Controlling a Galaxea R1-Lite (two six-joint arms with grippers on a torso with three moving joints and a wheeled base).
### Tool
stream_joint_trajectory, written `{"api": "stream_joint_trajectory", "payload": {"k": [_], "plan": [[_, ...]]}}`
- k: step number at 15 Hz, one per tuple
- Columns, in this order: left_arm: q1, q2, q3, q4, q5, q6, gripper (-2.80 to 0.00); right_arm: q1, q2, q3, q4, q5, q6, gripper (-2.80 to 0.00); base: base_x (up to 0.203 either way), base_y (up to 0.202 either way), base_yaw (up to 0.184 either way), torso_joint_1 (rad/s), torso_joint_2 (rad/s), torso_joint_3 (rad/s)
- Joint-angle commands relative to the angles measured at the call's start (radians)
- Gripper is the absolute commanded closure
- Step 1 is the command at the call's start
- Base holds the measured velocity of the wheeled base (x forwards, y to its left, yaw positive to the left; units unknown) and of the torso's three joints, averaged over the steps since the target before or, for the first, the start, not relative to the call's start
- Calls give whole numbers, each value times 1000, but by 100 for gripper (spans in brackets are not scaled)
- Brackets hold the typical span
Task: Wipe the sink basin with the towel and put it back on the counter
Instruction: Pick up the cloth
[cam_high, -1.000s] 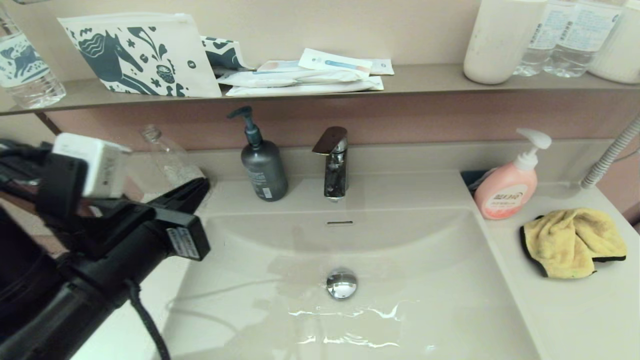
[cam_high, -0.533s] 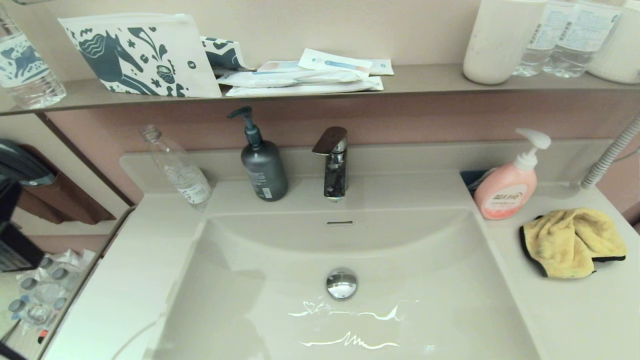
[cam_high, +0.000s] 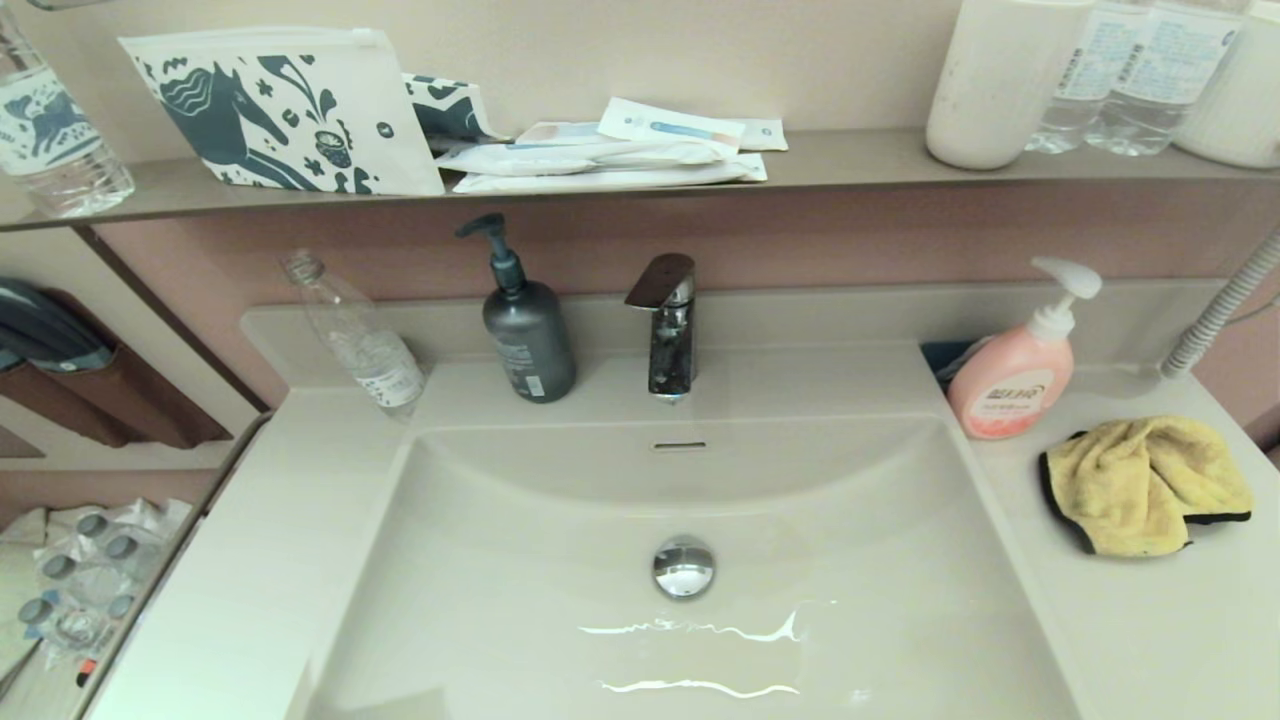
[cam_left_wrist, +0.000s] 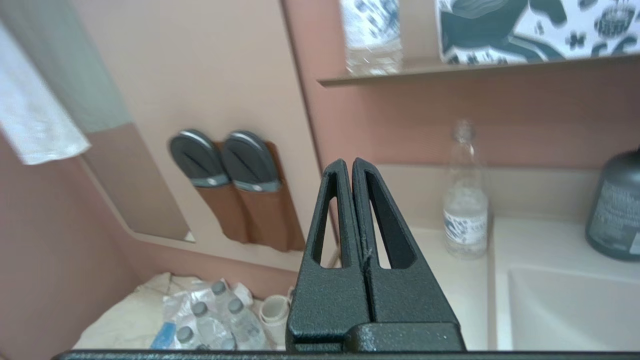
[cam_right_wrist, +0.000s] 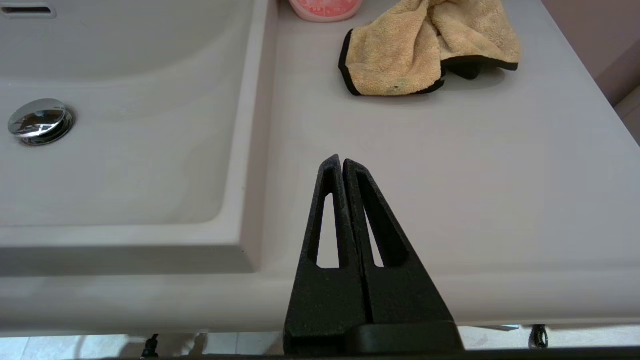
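The mustard-yellow towel (cam_high: 1145, 485) with black trim lies crumpled on the cream counter (cam_high: 1150, 620) right of the sink basin (cam_high: 560, 520), beside the pink soap bottle. The basin holds a chrome drain plug (cam_high: 684, 567) and an overflow slot. Neither arm shows in the head view. My right gripper (cam_right_wrist: 341, 161) is shut and empty, hovering over the counter's front edge, well short of the towel (cam_right_wrist: 425, 47). My left gripper (cam_left_wrist: 348, 164) is shut and empty, off the counter's left end, pointing toward the wall.
A pink pump bottle (cam_high: 1015, 375), a grey pump bottle (cam_high: 525, 330), the faucet (cam_high: 668, 325) and a clear plastic bottle (cam_high: 355, 335) stand along the back. A wall shelf (cam_high: 640, 175) above carries pouches and bottles. Water bottles (cam_left_wrist: 215, 320) lie on the floor to the left.
The left arm, which filled the lower left of the head view a second ago, has pulled out of that view to the left. The towel has not moved.
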Motion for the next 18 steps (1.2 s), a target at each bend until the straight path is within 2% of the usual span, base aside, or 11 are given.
{"api": "stream_joint_trajectory", "payload": {"k": [1,3,6,8,10,13,18], "plan": [[25,-156,4,66,0,0,0,0,1,0,0,1,0,0,0,0,0,0,0,0],[32,-196,9,114,-10,-13,0,0,0,0,1,1,-1,0,0,0,0,0,0,0],[31,-295,20,147,-118,-50,0,0,0,0,1,1,-1,0,0,0,0,0,0,0],[31,-353,17,259,-181,-83,0,0,2,0,1,1,-1,0,0,0,0,0,0,0],[30,-352,78,267,-323,-174,0,0,0,0,1,1,-1,0,0,0,0,0,0,0],[31,-351,209,273,-452,-189,0,0,0,0,0,1,-1,0,0,0,0,0,0,0],[31,-352,233,473,-451,-191,0,0,0,0,0,1,-1,0,0,0,0,0,0,0]]}}
